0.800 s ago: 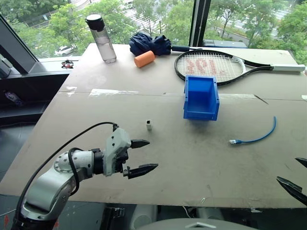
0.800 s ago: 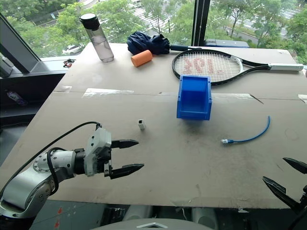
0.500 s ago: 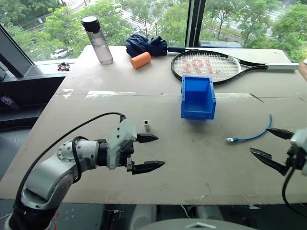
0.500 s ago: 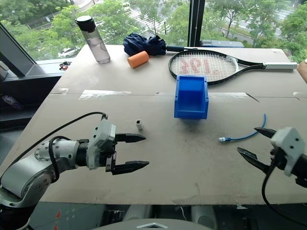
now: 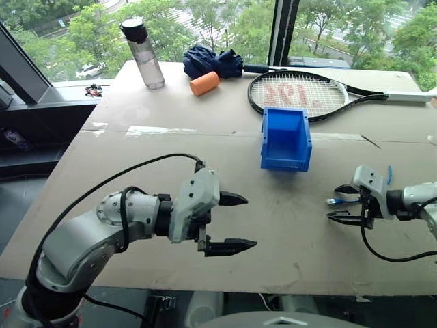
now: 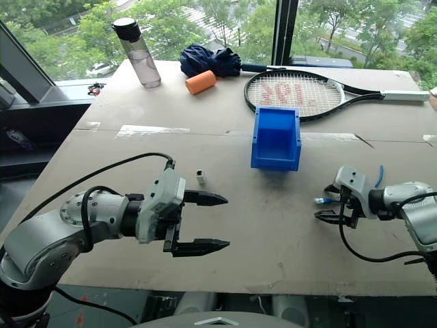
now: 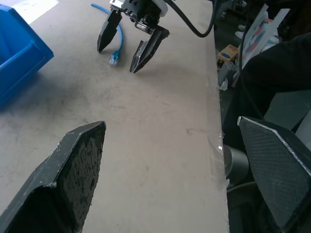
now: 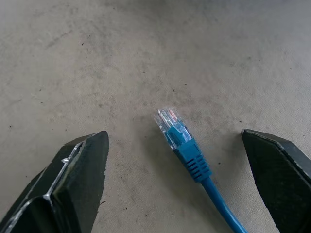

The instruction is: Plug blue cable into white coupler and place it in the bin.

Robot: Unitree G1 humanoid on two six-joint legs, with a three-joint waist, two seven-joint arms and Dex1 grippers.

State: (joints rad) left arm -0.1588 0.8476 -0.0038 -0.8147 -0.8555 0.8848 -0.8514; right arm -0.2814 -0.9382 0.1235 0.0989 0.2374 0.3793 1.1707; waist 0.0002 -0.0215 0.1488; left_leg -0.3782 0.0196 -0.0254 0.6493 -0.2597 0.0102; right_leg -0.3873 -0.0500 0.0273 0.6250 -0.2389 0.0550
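Bare brown table (image 5: 287, 225) lies between the two pincers. The small bright-blue plastic bin (image 5: 286, 139) stands beyond, the tiny white coupler (image 6: 201, 178) to its left.

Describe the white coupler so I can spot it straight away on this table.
Start at the blue bin in the middle of the brown table. On its robot-left side, nearer the table's front edge, the white coupler stands alone on bare board, beyond the open left gripper. It is the only tiny white block there.
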